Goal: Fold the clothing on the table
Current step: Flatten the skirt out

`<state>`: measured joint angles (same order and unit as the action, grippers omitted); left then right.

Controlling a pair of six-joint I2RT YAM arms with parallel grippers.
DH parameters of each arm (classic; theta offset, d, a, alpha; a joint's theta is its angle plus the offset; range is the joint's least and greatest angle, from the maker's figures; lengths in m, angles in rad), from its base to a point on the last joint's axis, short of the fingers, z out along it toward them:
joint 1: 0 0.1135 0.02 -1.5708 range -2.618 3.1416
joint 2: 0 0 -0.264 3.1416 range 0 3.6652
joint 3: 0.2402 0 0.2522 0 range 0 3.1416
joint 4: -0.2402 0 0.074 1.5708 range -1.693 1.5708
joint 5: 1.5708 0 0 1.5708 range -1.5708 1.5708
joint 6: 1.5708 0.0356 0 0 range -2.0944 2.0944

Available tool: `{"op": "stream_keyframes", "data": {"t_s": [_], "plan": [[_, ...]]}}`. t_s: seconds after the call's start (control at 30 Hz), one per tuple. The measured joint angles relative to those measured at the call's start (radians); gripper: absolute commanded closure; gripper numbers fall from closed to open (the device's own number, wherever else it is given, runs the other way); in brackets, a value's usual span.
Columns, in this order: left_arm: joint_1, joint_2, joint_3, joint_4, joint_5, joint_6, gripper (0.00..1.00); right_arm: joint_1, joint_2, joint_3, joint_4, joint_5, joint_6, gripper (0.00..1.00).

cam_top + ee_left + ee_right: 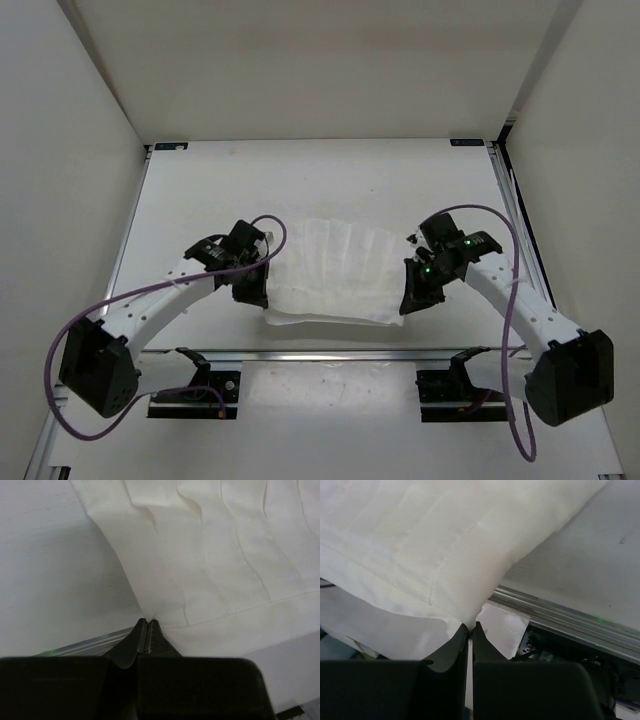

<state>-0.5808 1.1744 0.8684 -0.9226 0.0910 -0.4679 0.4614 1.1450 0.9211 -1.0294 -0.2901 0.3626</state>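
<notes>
1. On the counter [320, 180], a flat white surface with white walls on three sides, the work area is the middle and near half.
2. The clothing [335, 270], a white pleated garment, is spread in the middle of the counter towards the near edge, between the two arms. Its pleats run from far to near. A second layer of fabric shows below the near hem.
3. The metal rail [330, 352] runs along the near edge of the counter, just in front of the clothing.
4. The left tool [148, 622] is closed on the near left corner of the clothing. The fabric is drawn to a point between the fingertips.
5. The right tool [470, 626] is closed on the near right corner of the clothing. The hem is pinched between the fingertips, with the metal rail visible just past it.
</notes>
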Motion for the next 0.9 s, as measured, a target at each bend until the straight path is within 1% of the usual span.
{"op": "stream_keyframes", "data": {"t_s": [0.07,0.13,0.2,0.23,0.27,0.33,0.4,0.47,0.5,0.57,0.67,0.77,0.83,0.9], "plan": [[0.023,0.061,0.014,0.011,0.042,0.009,1.0,-0.076,0.04,-0.029,0.016,-0.025,-0.009,0.99],[0.056,0.182,0.065,0.026,0.077,0.021,1.0,-0.136,0.125,-0.028,0.049,-0.037,-0.031,1.0],[0.088,0.338,0.154,0.049,0.088,0.04,1.0,-0.195,0.262,0.016,0.082,-0.039,-0.059,1.0],[0.103,0.42,0.221,0.043,0.093,0.049,1.0,-0.222,0.34,0.069,0.089,-0.034,-0.072,1.0],[0.116,0.499,0.298,0.037,0.092,0.06,1.0,-0.242,0.41,0.132,0.095,-0.027,-0.086,1.0],[0.144,0.655,0.486,0.031,0.083,0.083,1.0,-0.28,0.555,0.319,0.103,0.0,-0.115,1.0],[0.17,0.802,0.721,0.003,0.071,0.101,1.0,-0.306,0.675,0.529,0.124,0.048,-0.143,1.0],[0.191,0.914,0.945,0.005,0.062,0.109,1.0,-0.319,0.768,0.737,0.122,0.114,-0.163,1.0],[0.202,0.945,1.023,0.035,0.059,0.107,1.0,-0.327,0.797,0.821,0.137,0.148,-0.166,1.0],[0.229,0.944,1.094,0.089,0.074,0.087,1.0,-0.338,0.808,0.911,0.167,0.2,-0.161,1.0],[0.278,0.907,1.158,0.16,0.165,0.045,1.0,-0.344,0.782,0.974,0.18,0.227,-0.152,1.0],[0.318,0.816,1.117,0.228,0.238,0.016,1.0,-0.328,0.718,0.968,0.188,0.231,-0.139,1.0],[0.325,0.723,1.04,0.263,0.242,0.013,1.0,-0.299,0.66,0.953,0.193,0.258,-0.142,1.0],[0.317,0.646,1.029,0.252,0.223,0.024,1.0,-0.26,0.599,0.945,0.189,0.316,-0.158,1.0]]}}
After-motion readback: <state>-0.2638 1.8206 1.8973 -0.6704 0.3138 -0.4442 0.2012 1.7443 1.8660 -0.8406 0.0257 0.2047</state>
